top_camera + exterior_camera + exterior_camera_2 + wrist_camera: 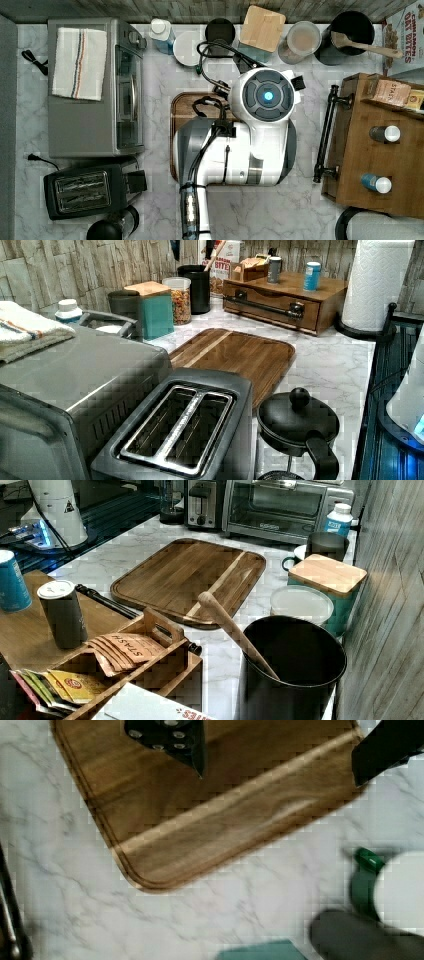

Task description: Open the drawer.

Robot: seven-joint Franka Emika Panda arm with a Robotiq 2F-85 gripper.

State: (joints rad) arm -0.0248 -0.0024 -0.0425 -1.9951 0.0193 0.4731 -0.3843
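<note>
"STASH" tea packets [127, 647] atop drawer [270, 307]

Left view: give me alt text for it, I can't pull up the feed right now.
The wooden drawer sits shut at the back of the marble counter, its black bar handle facing a wooden tray lying flat mid-counter. Two bottles stand on top of the drawer unit. A toaster and a toaster oven fill the foreground.

Wooden tray [181, 107]: largely hidden beneath the arm [235, 145], top view. Paper towel roll [377, 282]: cut off by upper edge, left view.
</note>
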